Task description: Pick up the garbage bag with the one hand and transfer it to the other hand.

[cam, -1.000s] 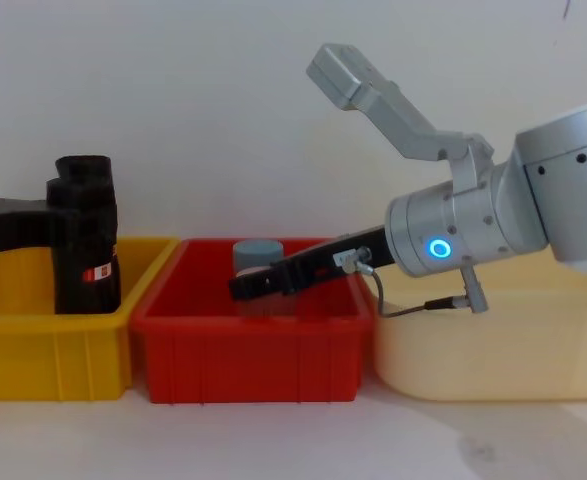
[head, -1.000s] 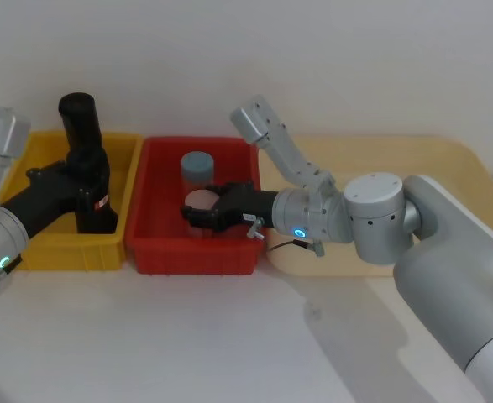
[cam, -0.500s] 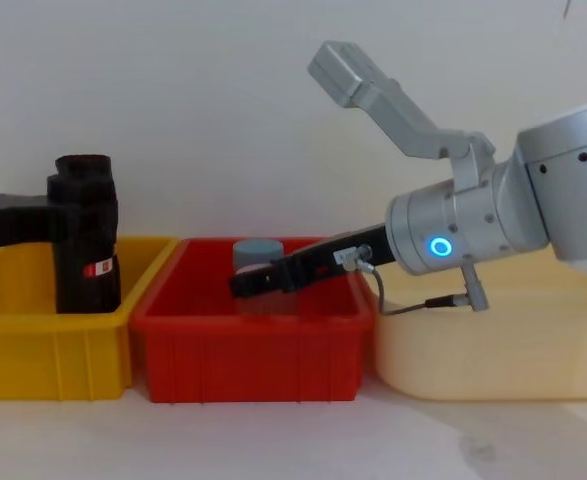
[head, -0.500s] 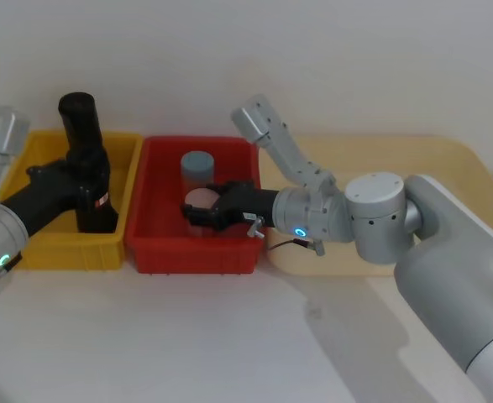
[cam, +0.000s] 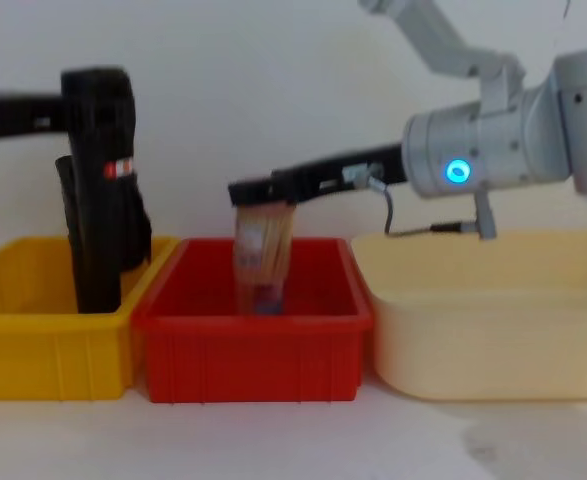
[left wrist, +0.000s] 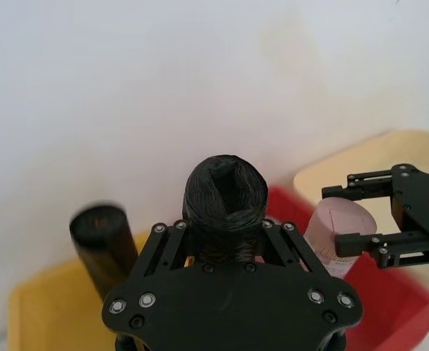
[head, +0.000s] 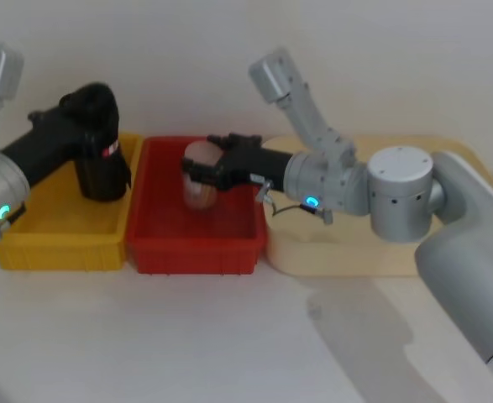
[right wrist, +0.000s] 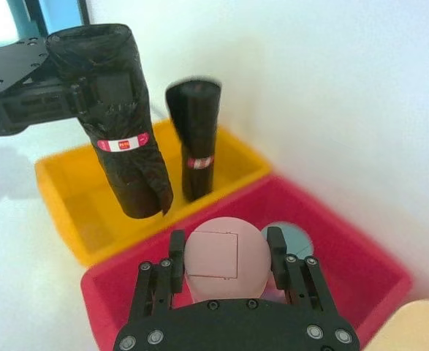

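Note:
The garbage bag (head: 103, 172), a black roll with a red-and-white label, hangs tilted above the yellow bin (head: 53, 252). My left gripper (head: 97, 134), on the green-ringed arm, is shut on its upper part. The left wrist view looks down on the bag's (left wrist: 225, 191) rolled end between the fingers. The right wrist view has the bag (right wrist: 123, 124) at far left, and the chest view has it (cam: 103, 140) high on the left. My right gripper (head: 204, 165), on the blue-ringed arm, is shut on a pink cylinder (right wrist: 215, 256) partway out of the red bin (head: 196, 252).
A slimmer black roll (right wrist: 194, 139) stands upright in the yellow bin. A grey cylinder (right wrist: 293, 238) sits in the red bin. A cream tray (head: 355, 256) lies to the right of the red bin. A white wall is close behind the bins.
My left gripper has lifted the garbage bag up out of the yellow bin and tilted it. My right gripper has raised the pink cylinder partway out of the red bin.

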`<action>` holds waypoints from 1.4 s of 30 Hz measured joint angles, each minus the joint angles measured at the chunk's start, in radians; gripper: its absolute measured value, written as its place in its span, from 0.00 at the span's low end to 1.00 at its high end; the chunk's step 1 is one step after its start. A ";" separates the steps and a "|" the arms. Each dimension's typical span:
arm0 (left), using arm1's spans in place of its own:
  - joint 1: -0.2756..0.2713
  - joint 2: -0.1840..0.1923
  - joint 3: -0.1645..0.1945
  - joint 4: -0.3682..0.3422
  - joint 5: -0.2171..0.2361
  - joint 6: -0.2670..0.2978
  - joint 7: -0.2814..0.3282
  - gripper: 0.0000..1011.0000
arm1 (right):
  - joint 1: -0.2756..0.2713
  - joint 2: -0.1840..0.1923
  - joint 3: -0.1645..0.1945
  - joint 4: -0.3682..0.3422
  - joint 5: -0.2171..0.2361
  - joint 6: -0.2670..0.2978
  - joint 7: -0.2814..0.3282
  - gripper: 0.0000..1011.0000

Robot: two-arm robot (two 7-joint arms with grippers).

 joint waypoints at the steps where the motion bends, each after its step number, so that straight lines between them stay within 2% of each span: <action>1: -0.006 0.000 0.001 -0.004 -0.002 0.004 0.000 0.35 | 0.000 0.008 0.008 -0.019 0.003 -0.003 -0.003 0.65; 9: -0.092 -0.017 0.025 0.003 -0.016 0.024 -0.023 0.35 | -0.005 0.060 0.053 -0.120 0.008 -0.009 -0.036 0.65; 15: -0.183 -0.053 0.062 0.093 -0.028 0.014 -0.071 0.35 | -0.019 0.107 0.089 -0.189 0.006 0.005 -0.075 0.65; 22: -0.292 -0.118 0.111 0.248 -0.042 -0.026 -0.143 0.35 | -0.047 0.156 0.131 -0.253 -0.006 0.032 -0.125 0.65; 25: -0.339 -0.150 0.133 0.324 -0.048 -0.049 -0.180 0.35 | -0.064 0.177 0.152 -0.280 -0.012 0.047 -0.149 0.65; 26: -0.367 -0.170 0.145 0.371 -0.051 -0.061 -0.199 0.35 | -0.069 0.183 0.158 -0.285 -0.013 0.051 -0.155 0.65; 29: -0.403 -0.198 0.159 0.433 -0.057 -0.081 -0.230 0.35 | -0.092 0.203 0.180 -0.312 -0.017 0.067 -0.180 0.65; 31: -0.460 -0.243 0.181 0.526 -0.064 -0.110 -0.272 0.35 | -0.109 0.217 0.198 -0.330 -0.019 0.079 -0.200 0.65; 35: -0.509 -0.284 0.196 0.626 -0.072 -0.140 -0.317 0.35 | -0.142 0.239 0.228 -0.357 -0.022 0.099 -0.230 0.65; 36: -0.539 -0.309 0.204 0.683 -0.076 -0.156 -0.339 0.35 | -0.149 0.243 0.234 -0.362 -0.023 0.105 -0.238 0.65; 39: -0.579 -0.344 0.213 0.763 -0.082 -0.181 -0.374 0.35 | -0.180 0.259 0.260 -0.380 -0.023 0.123 -0.261 0.65; 41: -0.631 -0.386 0.225 0.868 -0.094 -0.214 -0.416 0.35 | -0.201 0.268 0.276 -0.389 -0.023 0.137 -0.279 0.65; 42: -0.669 -0.415 0.238 0.943 -0.110 -0.241 -0.446 0.35 | -0.210 0.271 0.282 -0.392 -0.023 0.141 -0.283 0.65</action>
